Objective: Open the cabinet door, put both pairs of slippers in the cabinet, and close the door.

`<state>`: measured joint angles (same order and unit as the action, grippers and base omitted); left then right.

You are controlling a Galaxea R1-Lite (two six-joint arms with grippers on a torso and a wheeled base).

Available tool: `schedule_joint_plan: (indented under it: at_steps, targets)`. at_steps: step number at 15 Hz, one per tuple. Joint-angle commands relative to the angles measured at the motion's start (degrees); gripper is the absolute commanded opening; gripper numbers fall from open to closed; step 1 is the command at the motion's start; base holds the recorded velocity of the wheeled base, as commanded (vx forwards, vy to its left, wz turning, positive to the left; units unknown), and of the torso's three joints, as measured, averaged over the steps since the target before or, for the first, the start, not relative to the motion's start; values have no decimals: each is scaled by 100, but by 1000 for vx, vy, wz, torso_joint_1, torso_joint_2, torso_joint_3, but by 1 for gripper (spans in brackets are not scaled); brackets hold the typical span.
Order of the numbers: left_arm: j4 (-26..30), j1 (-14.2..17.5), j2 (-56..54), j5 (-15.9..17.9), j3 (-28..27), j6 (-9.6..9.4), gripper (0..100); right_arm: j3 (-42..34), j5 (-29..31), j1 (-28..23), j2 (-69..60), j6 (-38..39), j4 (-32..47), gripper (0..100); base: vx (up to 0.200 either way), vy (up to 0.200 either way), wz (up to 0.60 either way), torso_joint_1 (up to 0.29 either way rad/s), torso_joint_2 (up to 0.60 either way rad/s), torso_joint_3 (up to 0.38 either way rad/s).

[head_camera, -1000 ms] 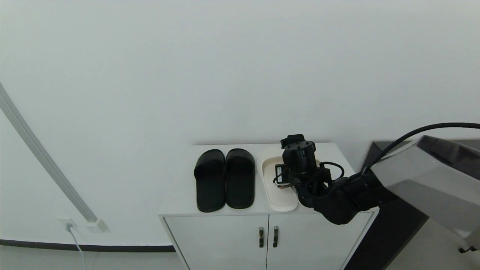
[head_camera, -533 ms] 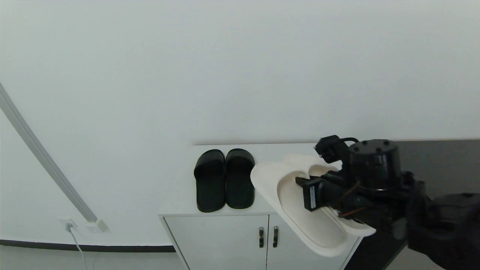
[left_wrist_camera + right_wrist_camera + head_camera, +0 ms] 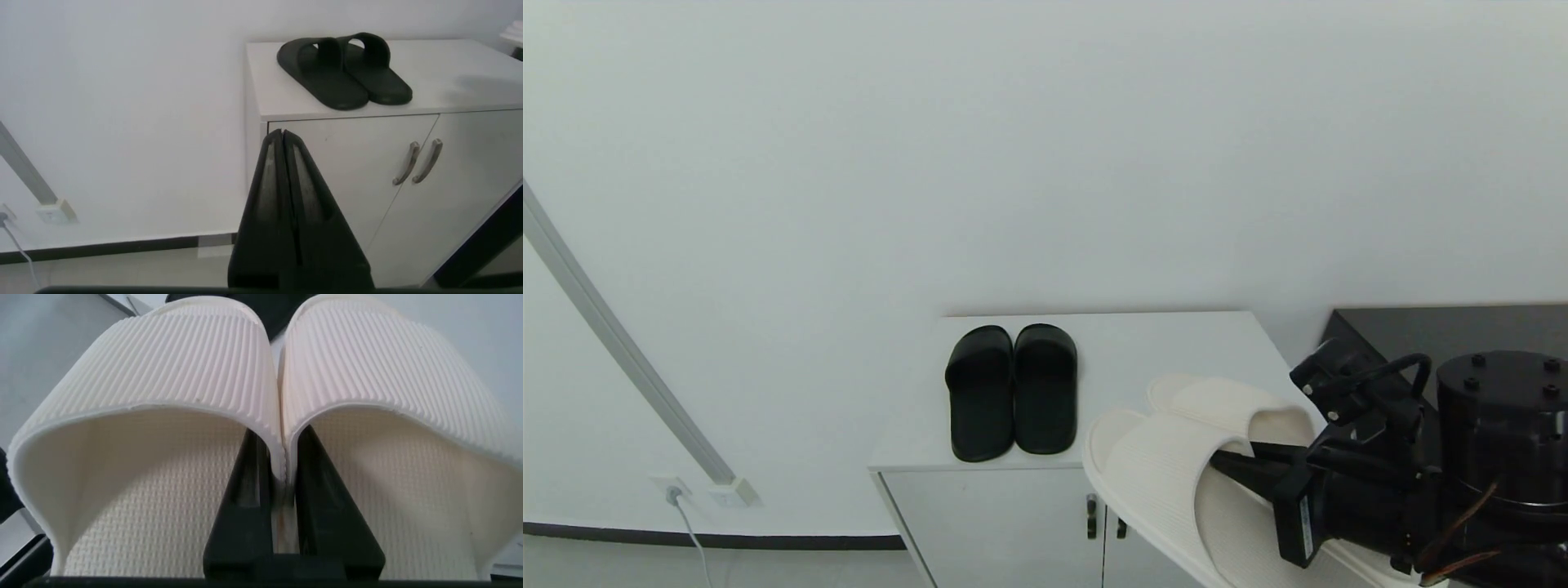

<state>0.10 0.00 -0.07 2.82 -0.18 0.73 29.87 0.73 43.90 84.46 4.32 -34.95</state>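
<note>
While my right gripper (image 3: 278,457) is pinching the white slippers (image 3: 155,400) together, one finger tucked under each strap and the two inner strap edges squeezed between them, the pair is jutting out ahead of my fingers, toes pointing away. My left gripper (image 3: 283,143) is hanging pressed fully together, holding nothing. Ahead of it, the black slippers (image 3: 343,65) are sitting side by side on the cabinet (image 3: 343,171), whose doors are standing closed.

Showing ribbed matt straps on 2 white slippers (image 3: 196,367), smooth matt black slippers (image 3: 1011,392), satin cabinet (image 3: 980,523), metal handles (image 3: 406,163).
</note>
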Motion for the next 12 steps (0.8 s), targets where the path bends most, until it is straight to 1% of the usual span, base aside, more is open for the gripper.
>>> schedule_joint_plan:
  at_steps: [1, 5, 12]
  targets:
    - [-1, 0, 7, 0, 1, 6, 0, -42, -3, 5, -52, -1, -12, 0, -200, 0, 0, 2, 2, 2]
    - [-1, 0, 7, 0, 1, 6, 0, -69, -3, 5, -61, -1, -12, 0, -200, 0, 0, 4, 2, 1]
    - [-1, 0, 7, -9, 1, 6, 0, -227, 6, -4, -70, -10, -38, 0, 0, 0, 0, 0, 0, 0]
